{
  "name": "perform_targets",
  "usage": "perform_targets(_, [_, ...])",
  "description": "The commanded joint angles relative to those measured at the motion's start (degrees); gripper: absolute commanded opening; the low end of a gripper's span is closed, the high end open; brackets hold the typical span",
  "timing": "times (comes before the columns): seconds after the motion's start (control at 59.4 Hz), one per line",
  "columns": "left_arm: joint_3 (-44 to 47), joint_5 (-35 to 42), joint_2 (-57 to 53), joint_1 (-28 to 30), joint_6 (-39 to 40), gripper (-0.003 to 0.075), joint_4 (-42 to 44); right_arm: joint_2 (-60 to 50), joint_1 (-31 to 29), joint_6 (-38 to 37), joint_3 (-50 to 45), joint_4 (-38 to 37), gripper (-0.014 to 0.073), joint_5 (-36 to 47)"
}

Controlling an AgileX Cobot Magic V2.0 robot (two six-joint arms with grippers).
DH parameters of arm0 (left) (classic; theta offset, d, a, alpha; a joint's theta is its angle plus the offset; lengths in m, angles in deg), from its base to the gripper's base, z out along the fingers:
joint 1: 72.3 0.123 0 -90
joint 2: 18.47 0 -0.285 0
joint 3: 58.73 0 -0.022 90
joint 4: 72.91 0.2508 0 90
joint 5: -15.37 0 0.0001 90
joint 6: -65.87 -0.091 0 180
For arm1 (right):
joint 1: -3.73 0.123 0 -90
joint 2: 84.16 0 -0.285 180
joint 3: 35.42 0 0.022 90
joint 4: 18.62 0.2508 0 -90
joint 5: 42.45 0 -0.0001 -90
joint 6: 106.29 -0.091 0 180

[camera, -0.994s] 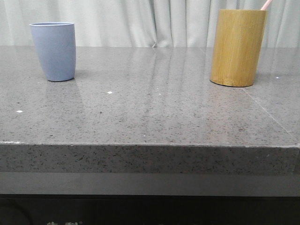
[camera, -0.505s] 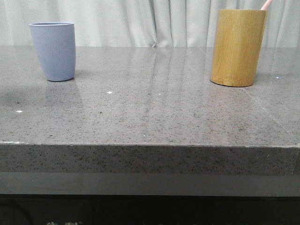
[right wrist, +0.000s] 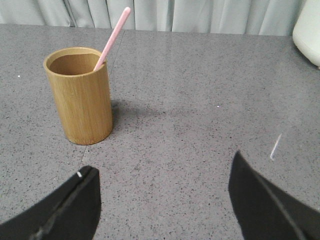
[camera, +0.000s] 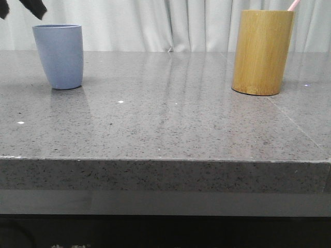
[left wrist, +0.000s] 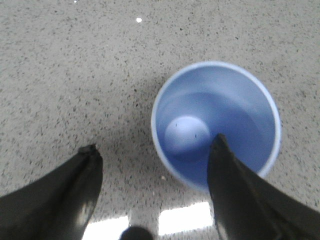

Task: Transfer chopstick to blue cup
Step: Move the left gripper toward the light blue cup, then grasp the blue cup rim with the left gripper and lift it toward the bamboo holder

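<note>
The blue cup (camera: pixel 59 56) stands upright at the far left of the grey table. The left wrist view looks down into it (left wrist: pixel 235 107); it is empty. My left gripper (camera: pixel 21 8) hangs open above the cup's left side, only its tips showing in the front view; in the left wrist view (left wrist: pixel 155 147) one finger is over the cup's mouth and the other is outside it. A pale pink chopstick (right wrist: pixel 112 37) leans in the tan bamboo holder (right wrist: pixel 80 95) at the far right, its tip showing in the front view (camera: pixel 293 5). My right gripper (right wrist: pixel 162 162) is open and empty, short of the holder.
The grey speckled table (camera: pixel 170 124) has its front edge (camera: pixel 165 160) near the camera. A white rounded object (right wrist: pixel 307 30) sits at the edge of the right wrist view. Pale curtains hang behind the table.
The left gripper's tips have come into the front view at the top left above the blue cup. The cups and chopstick have not moved.
</note>
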Motion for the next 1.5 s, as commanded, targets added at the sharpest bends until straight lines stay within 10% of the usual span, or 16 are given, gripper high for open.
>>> perform_targets(0.0, [-4.47, 1.21, 0.25, -0.39, -0.08, 0.0438, -0.92, 0.71, 0.00, 0.13, 1.71, -0.52, 0.0548, 4.30])
perform_targets(0.27, [-7.82, 1.73, 5.17, -0.39, 0.02, 0.0384, -0.92, 0.71, 0.00, 0.13, 1.71, -0.52, 0.0548, 4.74])
perform_targets(0.623, [-7.82, 1.86, 6.04, -0.39, 0.23, -0.0020, -0.92, 0.71, 0.00, 0.13, 1.71, -0.52, 0.0548, 5.88])
perform_targets(0.977, [-10.43, 0.89, 5.82, -2.97, 0.23, -0.0019, -8.91, 0.71, 0.00, 0.13, 1.71, -0.52, 0.0548, 5.91])
perform_targets(1.483, [-16.25, 5.04, 10.66, -20.29, -1.26, -0.0019, 0.83, 0.71, 0.00, 0.13, 1.71, -0.52, 0.0548, 4.45])
